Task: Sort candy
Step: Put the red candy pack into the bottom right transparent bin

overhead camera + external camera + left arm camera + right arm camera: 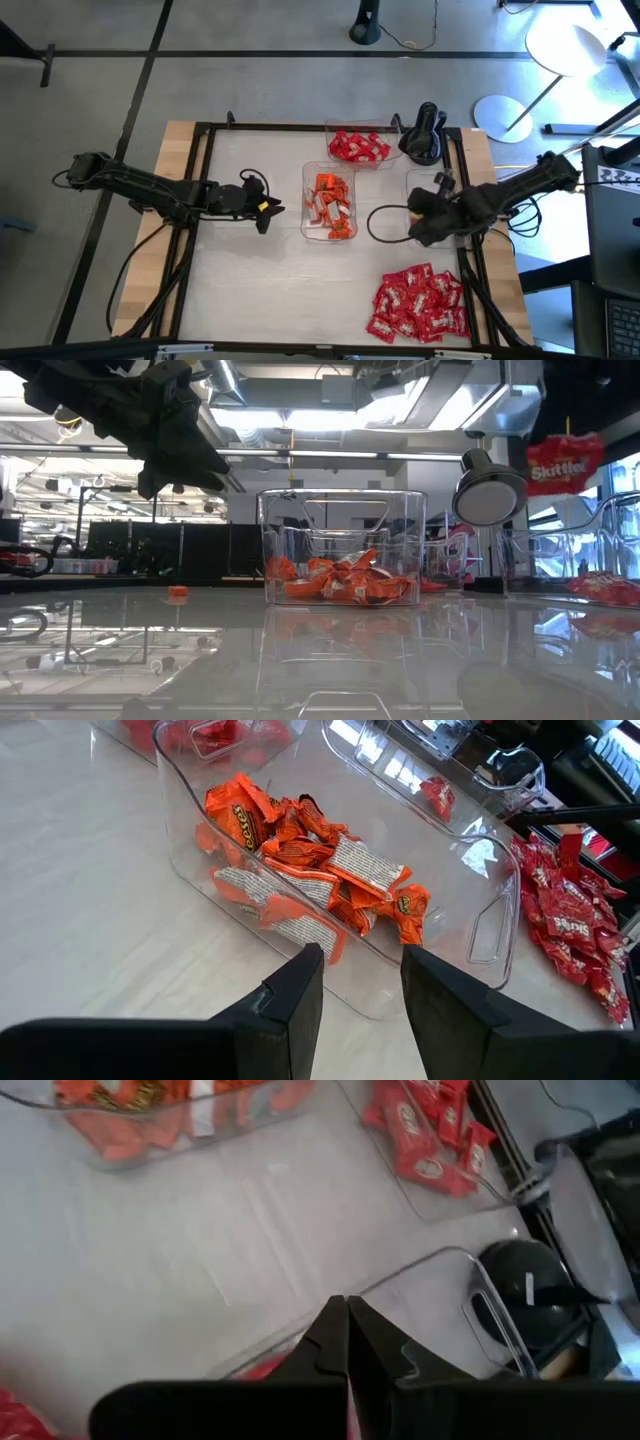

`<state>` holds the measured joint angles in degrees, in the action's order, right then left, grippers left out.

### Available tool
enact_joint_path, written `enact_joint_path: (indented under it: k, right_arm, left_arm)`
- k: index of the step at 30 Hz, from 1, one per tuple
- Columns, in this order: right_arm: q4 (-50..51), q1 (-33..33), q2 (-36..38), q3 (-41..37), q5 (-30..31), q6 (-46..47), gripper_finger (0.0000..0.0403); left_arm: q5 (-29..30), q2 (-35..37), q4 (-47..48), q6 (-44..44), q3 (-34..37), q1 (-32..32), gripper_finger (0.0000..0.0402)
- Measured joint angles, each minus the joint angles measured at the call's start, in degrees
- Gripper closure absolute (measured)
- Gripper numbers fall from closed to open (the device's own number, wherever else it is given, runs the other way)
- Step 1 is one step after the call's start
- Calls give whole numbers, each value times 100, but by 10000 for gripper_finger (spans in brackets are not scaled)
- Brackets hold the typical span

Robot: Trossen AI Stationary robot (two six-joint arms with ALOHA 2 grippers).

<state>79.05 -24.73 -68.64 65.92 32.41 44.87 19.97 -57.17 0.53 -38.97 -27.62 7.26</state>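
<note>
The table [250, 290] carries three clear trays. The centre tray [310, 200] holds orange candy [332, 205]. The far tray [335, 128] holds red candy with white marks [358, 147]. The right-side tray [412, 180], by the table's right edge, lies under the right arm. A loose pile of red candy [420, 305] sits at the near right corner. The left gripper [362, 995] hovers just beside the centre tray, fingers moderately apart and empty. The right gripper [347, 1342] is above the right-side tray, fingers pressed together; something red shows beside them, contact unclear.
</note>
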Motion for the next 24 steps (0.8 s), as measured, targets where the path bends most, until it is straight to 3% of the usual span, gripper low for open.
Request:
enact_joint_path:
  k: [16,20,24]
  right_arm:
    - [-61,0,290,-1642,-398,1230,395]
    - [-225,0,290,-1730,-524,1235,364]
    - [-357,0,290,-1730,-839,1232,297]
  left_arm:
    - [0,0,1,-4,0,0,274]
    - [0,0,1,-4,0,-2,274]
    - [0,0,1,-5,0,0,274]
